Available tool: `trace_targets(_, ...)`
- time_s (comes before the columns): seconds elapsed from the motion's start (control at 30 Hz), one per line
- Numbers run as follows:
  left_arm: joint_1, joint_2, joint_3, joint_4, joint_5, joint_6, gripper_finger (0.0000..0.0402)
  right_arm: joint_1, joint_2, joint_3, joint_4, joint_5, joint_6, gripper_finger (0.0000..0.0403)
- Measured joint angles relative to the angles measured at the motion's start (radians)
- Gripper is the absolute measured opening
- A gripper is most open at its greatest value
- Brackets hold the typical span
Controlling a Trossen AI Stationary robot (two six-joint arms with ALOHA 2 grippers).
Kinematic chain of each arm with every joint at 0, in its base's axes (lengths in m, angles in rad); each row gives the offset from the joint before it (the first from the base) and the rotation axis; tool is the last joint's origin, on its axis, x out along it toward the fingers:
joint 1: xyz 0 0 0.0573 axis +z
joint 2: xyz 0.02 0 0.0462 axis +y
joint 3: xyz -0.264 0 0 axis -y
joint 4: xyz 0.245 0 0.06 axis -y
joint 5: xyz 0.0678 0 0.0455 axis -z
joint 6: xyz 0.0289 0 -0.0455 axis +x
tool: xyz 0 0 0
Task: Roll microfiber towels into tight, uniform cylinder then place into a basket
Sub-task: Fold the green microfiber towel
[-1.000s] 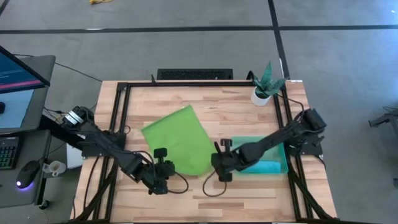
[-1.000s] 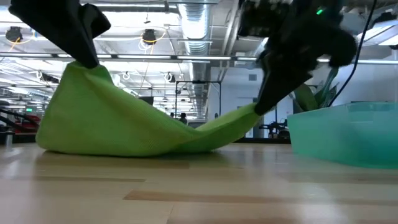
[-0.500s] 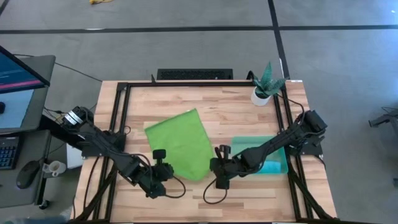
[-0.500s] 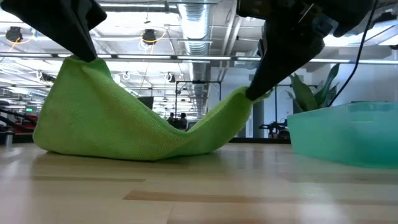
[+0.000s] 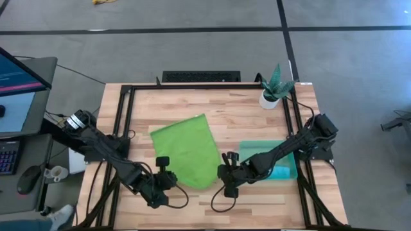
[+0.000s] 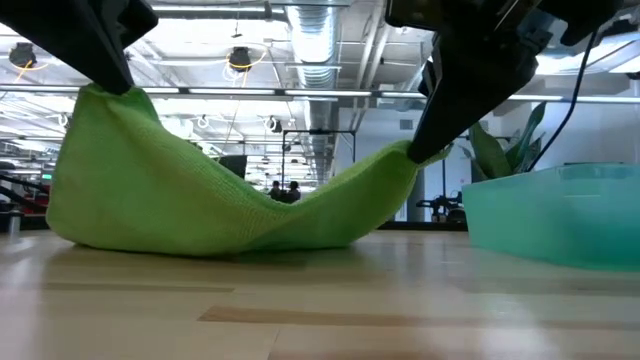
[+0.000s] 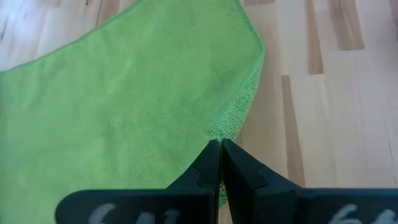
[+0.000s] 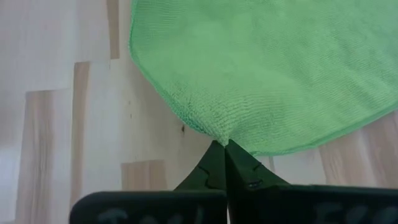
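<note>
A lime green microfiber towel [image 5: 183, 151] lies on the wooden table, its near edge lifted at both ends. My left gripper [image 5: 166, 176] is shut on the near-left corner, and my right gripper [image 5: 226, 176] is shut on the near-right corner. In the low view the towel [image 6: 200, 200] sags between them, and its middle rests on the table. The teal basket [image 5: 257, 146] stands to the right, close behind my right arm, with a bright blue patch [image 5: 282, 172] inside it. My left gripper pinches the towel's near-left corner [image 7: 225, 127] between its two fingertips, slanting down from the left side. That corner is held up [image 6: 100, 95] and the cloth slopes down from it, slack. My right gripper pinches the near-right corner [image 8: 214, 132] between its fingertips, slanting down from the right side. This corner [image 6: 412, 155] is raised lower than the left one, and the cloth hangs slack toward the table.
A potted plant [image 5: 275, 88] stands at the far right corner. Black frame rails [image 5: 125, 128] run along the table's left, right and far sides. The basket's wall [image 6: 550, 215] rises close to the right of the towel. Bare wood shows along the near edge.
My right gripper has moved toward the table's near edge and a little up, turning as it went, so its corner hangs higher. The towel has slid slightly toward the near edge, and the span between the two held corners has stayed about the same. Both grippers stay shut on it.
</note>
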Motion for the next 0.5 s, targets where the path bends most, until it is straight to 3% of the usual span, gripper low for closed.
trace_targets(0.5, -0.005, 0.0, 0.0, -0.055, -0.046, -0.052, 0.0, -0.026, 0.0, 0.0, 0.0, -0.09, 0.002, 0.0006)
